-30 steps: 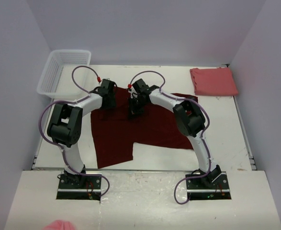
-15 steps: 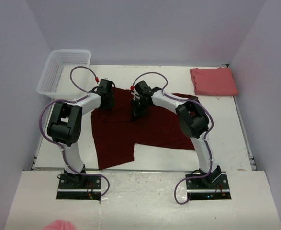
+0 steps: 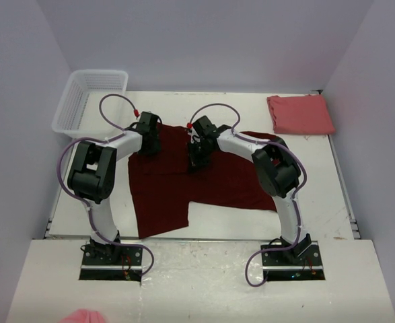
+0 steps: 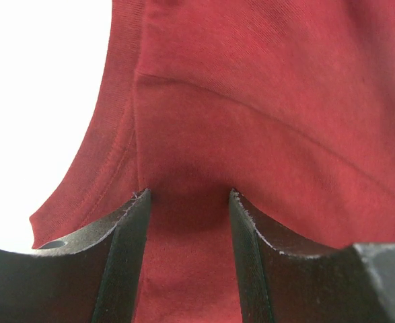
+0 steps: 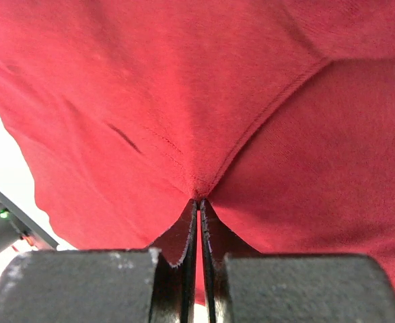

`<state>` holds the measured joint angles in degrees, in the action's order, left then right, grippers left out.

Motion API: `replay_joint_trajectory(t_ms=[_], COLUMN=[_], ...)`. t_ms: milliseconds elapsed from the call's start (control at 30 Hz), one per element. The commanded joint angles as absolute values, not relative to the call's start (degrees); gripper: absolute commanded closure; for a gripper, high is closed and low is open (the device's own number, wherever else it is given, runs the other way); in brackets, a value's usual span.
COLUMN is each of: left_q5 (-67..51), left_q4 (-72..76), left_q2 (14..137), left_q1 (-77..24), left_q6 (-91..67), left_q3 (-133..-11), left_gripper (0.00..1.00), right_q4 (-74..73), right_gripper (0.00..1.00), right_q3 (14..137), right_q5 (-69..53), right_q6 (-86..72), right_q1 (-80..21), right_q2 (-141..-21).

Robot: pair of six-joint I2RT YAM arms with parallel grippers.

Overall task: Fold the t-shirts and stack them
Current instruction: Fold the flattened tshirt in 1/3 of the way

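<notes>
The basket (image 3: 89, 101) fills the far-left corner, the folded pink shirt (image 3: 300, 113) the far-right; bare table (image 3: 170, 104) lies between them.

The top camera looks down from above and behind the arm bases (image 3: 113, 259), far enough to take in the whole table (image 3: 332, 202). The wrist cameras look forward past the left gripper (image 4: 187, 195) and right gripper (image 5: 198, 200), very close to the maroon shirt (image 3: 163, 195), which all three views share
</notes>
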<state>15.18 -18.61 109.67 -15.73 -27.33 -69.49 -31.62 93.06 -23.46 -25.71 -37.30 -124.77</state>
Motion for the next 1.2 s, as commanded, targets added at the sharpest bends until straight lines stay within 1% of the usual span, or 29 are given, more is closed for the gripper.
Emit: replay_joint_trajectory(t_ms=[0,300,333,367,400,467,500,600,800,833,900,1000,1033,1067,1100,1133,1167], left_q5=[15.29,14.94,14.68,14.68,14.68,14.76,15.11,16.60,20.56,22.22,24.42,23.12,19.81,17.34,13.57,12.14,11.00], left_q4=[-16.88,-16.88,-16.79,-16.79,-16.79,-16.79,-16.79,-16.79,-18.72,-18.89,-20.12,-19.69,-18.82,-16.55,-16.26,-15.91,-14.52], left_q2=[110.30,109.60,109.43,108.99,108.64,107.06,106.44,102.75,94.05,93.09,91.67,91.84,92.45,94.11,95.17,96.58,99.20], left_q1=[-14.59,-14.50,-14.50,-14.50,-14.50,-14.50,-14.50,-14.76,-16.96,-17.75,-18.28,-18.46,-18.46,-18.46,-18.46,-18.46,-18.46], left_q6=[-26.10,-25.84,-25.84,-25.75,-25.75,-25.75,-25.84,-26.37,-26.81,-26.89,-27.07,-26.81,-24.89,-23.57,-22.77,-21.63,-21.01], left_q3=[-68.56,-68.12,-67.94,-67.85,-67.59,-66.97,-66.62,-65.13,-64.33,-64.51,-65.04,-66.09,-67.14,-67.84,-68.98,-71.43,-72.41], left_gripper=[0.48,0.48,0.48,0.48,0.49,0.49,0.49,0.49,0.49,0.48,0.48,0.48,0.49,0.51,0.59,0.65,0.84], right_q4=[-30.32,-29.45,-29.27,-29.35,-29.53,-29.62,-30.14,-32.51,-35.42,-35.94,-37.44,-39.28,-39.55,-39.64,-39.55,-39.46,-39.11], right_gripper=[1.00,1.00,0.98,0.89,0.84,0.77,0.72,0.62,0.53,0.50,0.48,0.46,0.47,0.53,0.71,1.00,1.00], right_q3=[90.97,89.12,89.03,89.29,89.47,90.26,91.57,94.64,97.38,97.90,98.17,96.69,95.98,95.11,93.18,92.38,91.33], right_q5=[-22.94,-22.15,-21.97,-21.62,-21.19,-19.69,-18.82,-18.11,-15.30,-14.86,-12.67,-8.89,-8.09,-7.39,-6.34,-5.81,-5.63], right_q6=[-26.45,-25.93,-25.93,-25.41,-25.14,-24.53,-24.35,-23.29,-22.68,-22.50,-22.06,-21.88,-22.06,-21.89,-21.80,-21.80,-21.62], right_q1=[-37.62,-37.62,-37.62,-37.62,-37.62,-37.53,-37.62,-37.53,-37.53,-37.44,-37.00,-35.69,-34.90,-34.54,-34.19,-33.49,-33.05], right_q2=[-120.50,-122.52,-122.52,-122.61,-122.61,-122.43,-122.52,-122.78,-117.96,-117.25,-114.98,-112.33,-109.98,-108.73,-107.50,-105.32,-104.25])
